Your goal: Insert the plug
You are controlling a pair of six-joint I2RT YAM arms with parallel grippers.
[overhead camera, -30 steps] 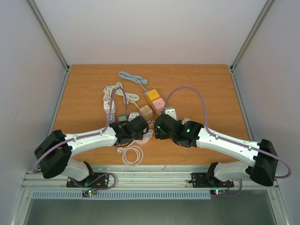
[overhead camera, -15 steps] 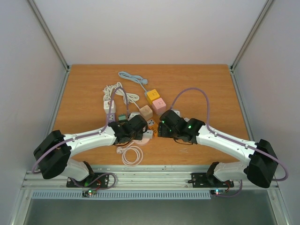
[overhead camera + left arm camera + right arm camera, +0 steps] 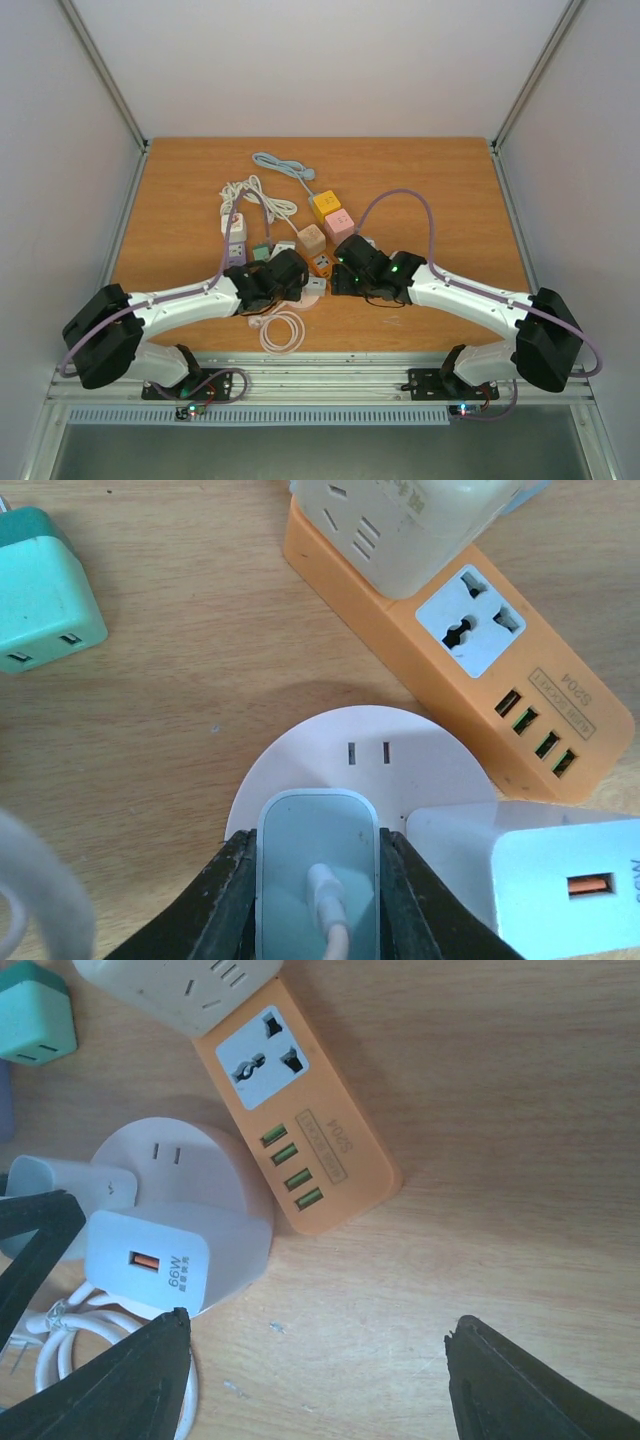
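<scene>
Left gripper (image 3: 318, 848): jaws narrow, clamped on the pale rounded plug with white cable (image 3: 317, 890).
Plug: over the round white socket disc (image 3: 300, 770), short of its two-slot outlet (image 3: 368, 751).
White block charger (image 3: 540, 870): just beside the plug; may snag it.
Right gripper (image 3: 315, 1328): jaws wide, empty.
Risk: unheld disc slides, prongs miss the slots.

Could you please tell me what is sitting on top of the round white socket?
A pale plug, clamped by the left gripper, and a white 66W charger sit on the round white socket; one two-slot outlet shows bare. Their prongs are hidden underneath.
</scene>
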